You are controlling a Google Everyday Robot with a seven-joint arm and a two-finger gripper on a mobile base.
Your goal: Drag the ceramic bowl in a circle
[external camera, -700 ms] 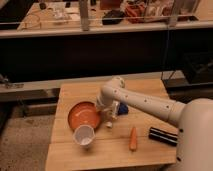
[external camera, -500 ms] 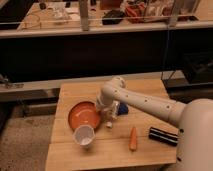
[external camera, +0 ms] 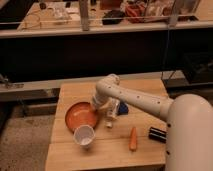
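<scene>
Down at the right rim of the ceramic bowl [external camera: 79, 116] sits the pincer [external camera: 98, 106], grip indiscernible.

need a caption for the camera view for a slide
End effector at the rim of the ceramic bowl on a wooden table, white cup and carrot nearby.

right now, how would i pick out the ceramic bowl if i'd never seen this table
Look at the wooden table, on its left half. The bowl sits there by the robot's hand, which is at its right rim. It is the wide, shallow orange-red dish, far wider than the white cup next to it.
</scene>
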